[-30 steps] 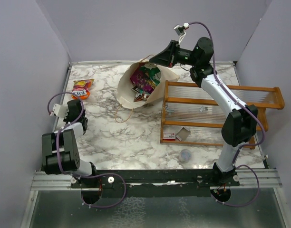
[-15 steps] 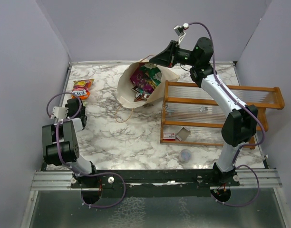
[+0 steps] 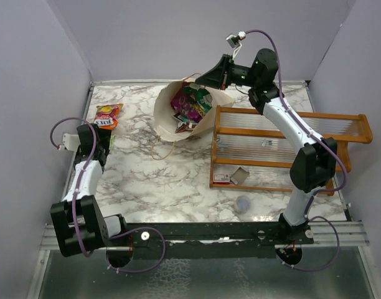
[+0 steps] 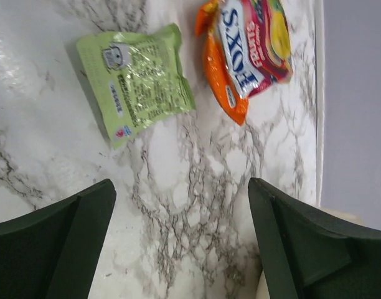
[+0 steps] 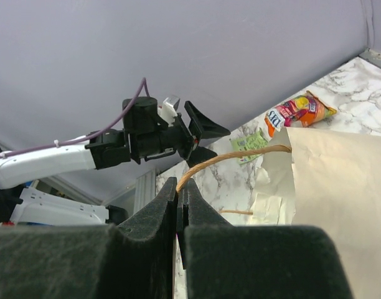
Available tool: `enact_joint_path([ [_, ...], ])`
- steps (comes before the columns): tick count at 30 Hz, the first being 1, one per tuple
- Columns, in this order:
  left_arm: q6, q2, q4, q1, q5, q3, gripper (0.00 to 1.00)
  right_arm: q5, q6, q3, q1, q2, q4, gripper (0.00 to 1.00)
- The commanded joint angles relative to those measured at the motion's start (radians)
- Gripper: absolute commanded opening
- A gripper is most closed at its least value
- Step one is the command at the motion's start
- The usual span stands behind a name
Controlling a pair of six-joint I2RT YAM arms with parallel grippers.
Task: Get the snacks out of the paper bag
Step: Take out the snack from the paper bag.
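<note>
The paper bag (image 3: pixel 169 115) lies tilted at the back of the table, its mouth open, with several snacks (image 3: pixel 190 103) inside. My right gripper (image 3: pixel 204 77) is shut on the bag's string handle (image 5: pixel 240 156), holding the rim up; the same gripper (image 5: pixel 179 184) shows its jaws pressed together on the string. Two snacks lie on the marble at the far left: a green packet (image 4: pixel 134 81) and a red-orange-yellow packet (image 4: pixel 249 53) (image 3: pixel 108 115). My left gripper (image 4: pixel 181 190) (image 3: pixel 108 139) hovers open just short of them, with nothing between its fingers.
An orange wooden rack with clear ribbed panels (image 3: pixel 290 146) fills the right side. A small red-and-white card with a grey box (image 3: pixel 231 177) lies at its front, and a grey round cap (image 3: pixel 243 202) nearer me. The table's left edge (image 4: pixel 318 93) runs beside the orange packet.
My left gripper has gone from shut to open, and its arm has stretched out along the left side. The right gripper and the bag have stayed put.
</note>
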Motion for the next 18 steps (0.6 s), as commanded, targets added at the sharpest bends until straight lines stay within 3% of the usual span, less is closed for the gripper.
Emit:
enact_joint_path([
  [1, 0.203, -0.030, 0.024, 0.004, 0.285, 0.017, 0.88, -0.005, -0.030, 0.031, -0.005, -0.038, -0.028, 0.01],
  [4, 0.313, -0.050, 0.123, -0.016, 0.512, 0.046, 0.83, -0.006, -0.040, 0.033, -0.005, -0.041, -0.040, 0.01],
  [10, 0.419, -0.100, 0.296, -0.170, 0.702, 0.109, 0.77, -0.009, -0.054, 0.035, -0.005, -0.049, -0.055, 0.01],
  [12, 0.453, -0.123, 0.315, -0.259, 0.693, 0.125, 0.75, -0.008, -0.053, 0.034, -0.005, -0.051, -0.055, 0.01],
  [18, 0.611, -0.165, 0.320, -0.565, 0.438, 0.149, 0.74, -0.012, -0.055, 0.023, -0.005, -0.064, -0.054, 0.01],
])
